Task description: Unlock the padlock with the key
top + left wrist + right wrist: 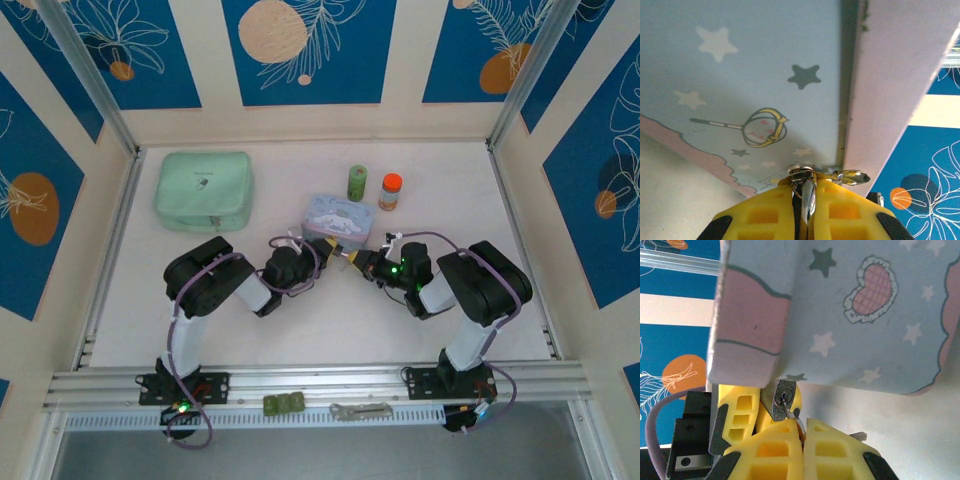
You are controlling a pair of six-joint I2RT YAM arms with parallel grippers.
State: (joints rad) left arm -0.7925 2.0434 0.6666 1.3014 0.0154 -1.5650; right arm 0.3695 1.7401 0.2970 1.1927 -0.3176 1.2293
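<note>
The padlock (780, 399), a small dark grey body, hangs just in front of the pale blue tin (865, 315) with its keyhole facing my right wrist camera. The thin silvery key (790, 412) sticks into that keyhole, and my right gripper (803, 424) is shut on its ring end. My left gripper (806, 182) is shut on the padlock (808, 196), seen edge-on between its yellow fingers (740, 407). A loose shiny key piece (854, 176) pokes out to the right. From above, left gripper (335, 250) and right gripper (362, 262) meet tip to tip before the tin (340, 215).
A mint green case (203, 188) lies at the back left. A green canister (357, 183) and an orange-lidded jar (390, 190) stand behind the tin. On the front rail rest a small green object (283, 404) and a metal tool (360, 409).
</note>
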